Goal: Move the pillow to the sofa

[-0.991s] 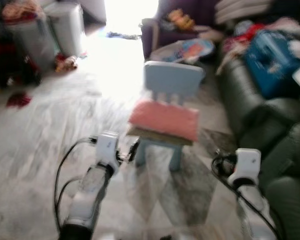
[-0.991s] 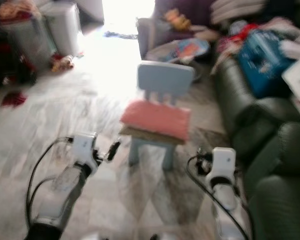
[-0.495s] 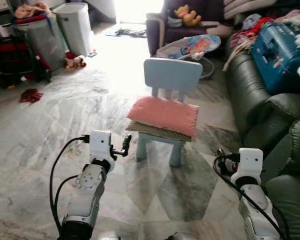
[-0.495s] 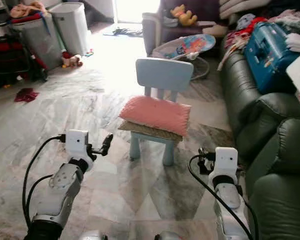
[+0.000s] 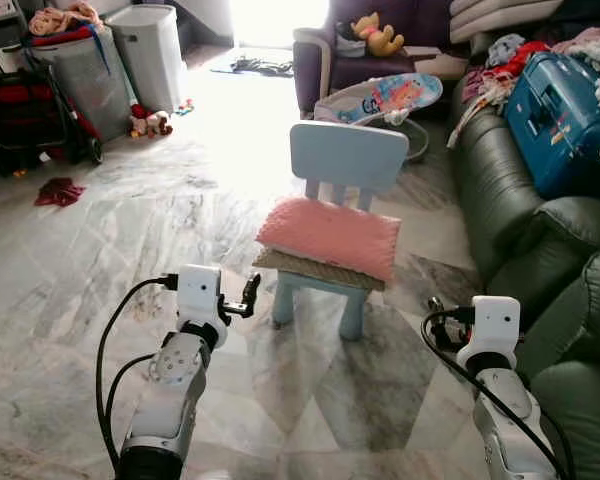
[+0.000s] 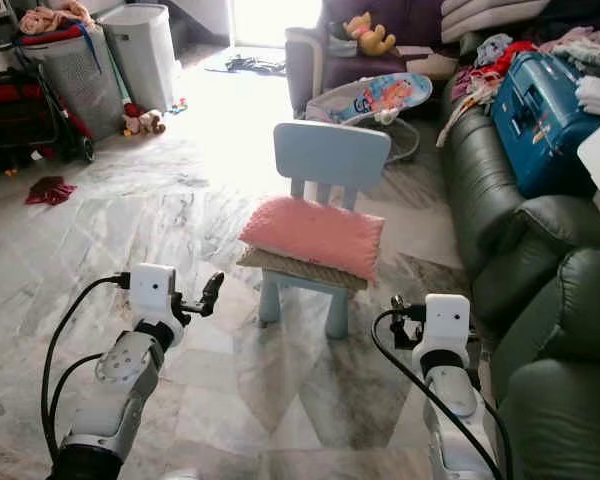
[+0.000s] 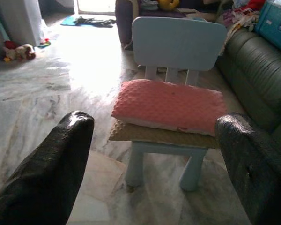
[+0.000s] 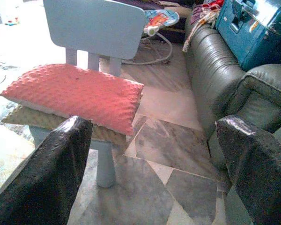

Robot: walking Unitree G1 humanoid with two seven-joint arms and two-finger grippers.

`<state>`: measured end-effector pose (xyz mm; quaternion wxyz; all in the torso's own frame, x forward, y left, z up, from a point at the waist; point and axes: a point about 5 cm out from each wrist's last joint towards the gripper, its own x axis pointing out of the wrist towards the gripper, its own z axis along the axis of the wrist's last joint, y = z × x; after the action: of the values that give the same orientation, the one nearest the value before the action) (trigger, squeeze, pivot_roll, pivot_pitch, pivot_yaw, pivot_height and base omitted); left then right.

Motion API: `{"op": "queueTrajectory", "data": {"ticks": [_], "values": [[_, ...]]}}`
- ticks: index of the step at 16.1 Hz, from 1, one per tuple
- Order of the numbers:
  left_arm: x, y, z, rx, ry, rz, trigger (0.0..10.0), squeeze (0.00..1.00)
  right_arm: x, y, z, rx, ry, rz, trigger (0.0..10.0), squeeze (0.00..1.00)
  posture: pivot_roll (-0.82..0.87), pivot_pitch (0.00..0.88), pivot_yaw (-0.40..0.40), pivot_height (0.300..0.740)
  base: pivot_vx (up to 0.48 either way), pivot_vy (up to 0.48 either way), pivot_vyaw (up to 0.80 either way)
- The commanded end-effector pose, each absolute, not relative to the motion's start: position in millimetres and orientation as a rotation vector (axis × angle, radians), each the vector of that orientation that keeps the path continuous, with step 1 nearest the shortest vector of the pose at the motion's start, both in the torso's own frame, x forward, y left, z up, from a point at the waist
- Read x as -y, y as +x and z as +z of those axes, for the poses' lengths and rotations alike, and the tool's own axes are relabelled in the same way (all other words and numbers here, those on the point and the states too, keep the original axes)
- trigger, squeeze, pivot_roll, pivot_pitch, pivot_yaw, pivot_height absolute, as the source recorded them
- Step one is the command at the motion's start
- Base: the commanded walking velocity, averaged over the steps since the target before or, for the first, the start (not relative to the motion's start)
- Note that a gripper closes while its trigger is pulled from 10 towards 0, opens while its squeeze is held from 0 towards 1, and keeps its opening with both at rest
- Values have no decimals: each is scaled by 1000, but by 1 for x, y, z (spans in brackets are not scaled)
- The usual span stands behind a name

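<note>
A pink pillow (image 5: 330, 235) lies on a tan cushion (image 5: 315, 268) on the seat of a small light-blue chair (image 5: 348, 155) in front of me. The dark green leather sofa (image 5: 520, 230) runs along the right side. My left gripper (image 5: 246, 297) is held out low, short of the chair's left front leg, open and empty. My right gripper (image 6: 397, 312) hangs between the chair and the sofa, also open and empty. Both wrist views look at the pillow (image 7: 171, 105) between spread black fingers (image 7: 61, 159); the right wrist view also has the sofa (image 8: 215, 79) beside the chair.
A blue suitcase (image 5: 560, 110) and heaped clothes sit on the sofa's far end. Behind the chair are a baby bouncer (image 5: 380, 98) and a purple armchair (image 5: 330, 60). Bins (image 5: 145, 55) and a red cloth (image 5: 58, 190) lie far left. Marble floor (image 5: 100, 260) spreads left of the chair.
The blur of a second ago has gone and the whole picture has shifted slightly, so the camera moved. Both arms keep the same pose; the pillow stays on the chair.
</note>
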<state>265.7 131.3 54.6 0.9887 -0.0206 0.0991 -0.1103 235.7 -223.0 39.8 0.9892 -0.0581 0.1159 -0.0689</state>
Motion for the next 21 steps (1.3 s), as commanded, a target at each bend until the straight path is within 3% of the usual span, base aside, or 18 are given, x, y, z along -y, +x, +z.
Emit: {"op": "queueTrajectory", "data": {"ticks": [1,9,14,21], "values": [[-132,266,57,-189,-36,-220,10000,0,222,238,42,-222,-116,-132,10000,0,-26,0,-5,740,356,0,0],[-128,268,57,-186,-37,-229,10000,0,222,240,43,-221,-114,-139,10000,0,-30,0,-4,740,368,0,0],[-129,269,57,-185,-37,-225,10000,0,221,241,43,-219,-116,-137,10000,0,-29,0,-2,740,401,0,-510],[-130,269,58,-184,-40,-224,10000,0,221,241,42,-224,-112,-141,10000,0,-30,0,2,740,421,0,0]]}}
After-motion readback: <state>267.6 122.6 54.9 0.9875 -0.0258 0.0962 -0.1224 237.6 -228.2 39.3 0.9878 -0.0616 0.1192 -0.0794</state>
